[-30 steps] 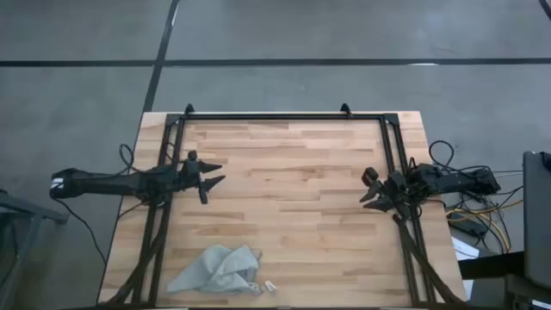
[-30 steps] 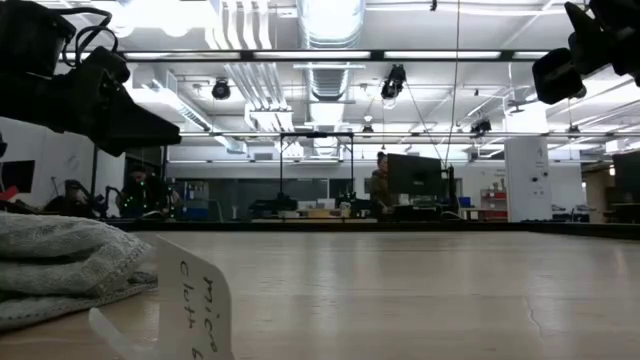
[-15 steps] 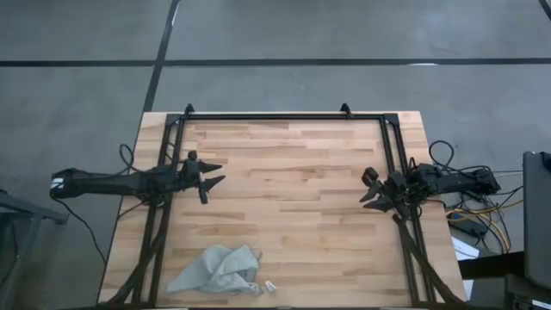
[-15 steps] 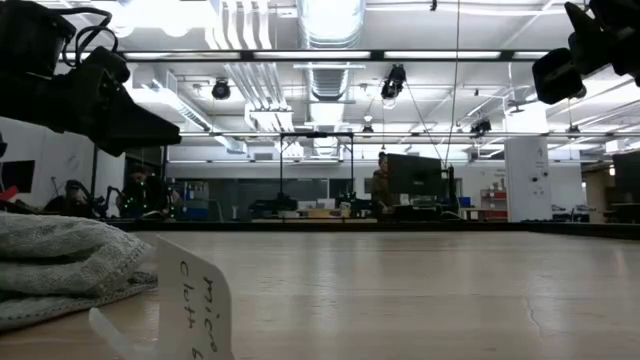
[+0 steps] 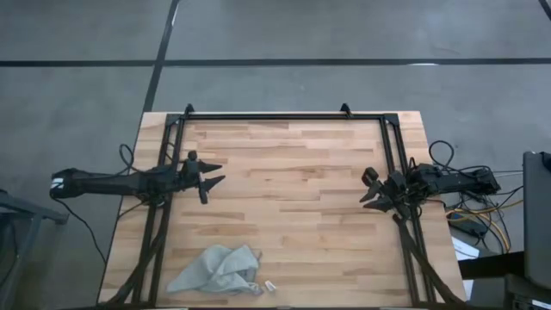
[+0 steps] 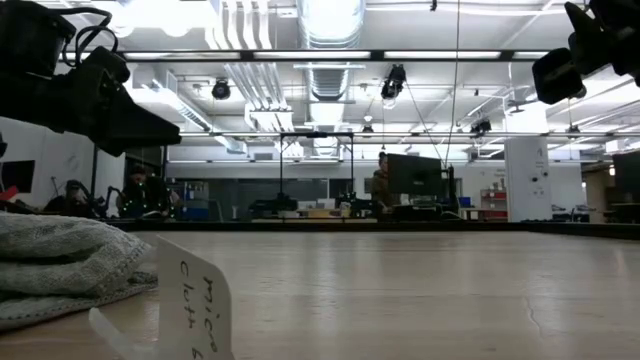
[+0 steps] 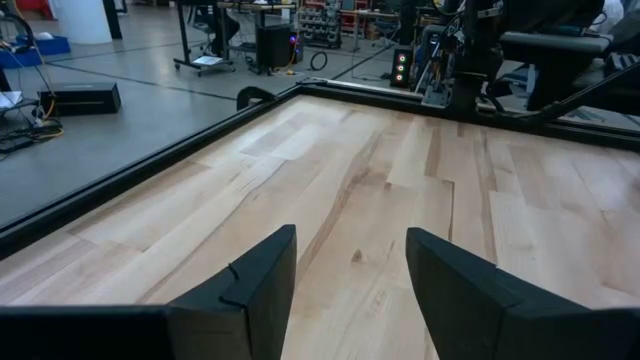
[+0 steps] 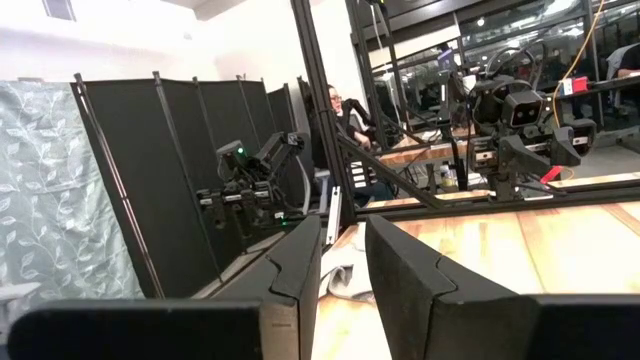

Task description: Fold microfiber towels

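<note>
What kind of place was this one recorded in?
Probably an open robotics lab or workshop. The low view shows exposed ceiling ducts and rows of workbenches with a monitor behind the table. The right wrist view shows another robot arm near folding screens.

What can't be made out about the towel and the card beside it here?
- Towel, high view: crumpled, so its corners and tag are hidden in its own folds.
- Towel, low view: cut off by the picture's left edge.
- Handwritten card, low view: wording cut off by the bottom edge.
- Card, high view: too small to read.
</note>
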Controlling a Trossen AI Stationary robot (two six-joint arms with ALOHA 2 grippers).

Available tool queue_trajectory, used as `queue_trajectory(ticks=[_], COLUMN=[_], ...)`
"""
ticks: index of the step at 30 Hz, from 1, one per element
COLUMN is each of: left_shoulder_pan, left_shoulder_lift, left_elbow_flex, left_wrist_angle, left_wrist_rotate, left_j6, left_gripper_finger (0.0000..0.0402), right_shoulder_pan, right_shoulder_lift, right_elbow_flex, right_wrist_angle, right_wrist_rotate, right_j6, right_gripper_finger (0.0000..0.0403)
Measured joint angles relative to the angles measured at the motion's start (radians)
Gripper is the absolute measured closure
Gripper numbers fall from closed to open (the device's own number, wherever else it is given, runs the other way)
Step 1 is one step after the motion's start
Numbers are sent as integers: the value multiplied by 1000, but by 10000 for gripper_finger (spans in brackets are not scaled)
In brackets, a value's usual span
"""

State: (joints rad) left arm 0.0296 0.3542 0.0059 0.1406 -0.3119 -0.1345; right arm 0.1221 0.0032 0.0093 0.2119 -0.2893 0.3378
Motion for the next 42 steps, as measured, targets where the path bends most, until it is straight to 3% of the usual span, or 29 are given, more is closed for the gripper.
queue_trajectory(ticks=[37,42], left_shoulder_pan=[1,1], left_shoulder_lift=[3,3], left_elbow_flex=[0,0], left_wrist_angle=[0,19], left_wrist_rotate=[-5,-11], left_j6=[3,-50], left_gripper_finger=[206,206], right_shoulder_pan=[0,0], right_shoulder_lift=[0,0], right_elbow_flex=[0,0], right_wrist_angle=[0,0], right_wrist_rotate=[0,0], right_j6=[0,0], right_gripper_finger=[321,321])
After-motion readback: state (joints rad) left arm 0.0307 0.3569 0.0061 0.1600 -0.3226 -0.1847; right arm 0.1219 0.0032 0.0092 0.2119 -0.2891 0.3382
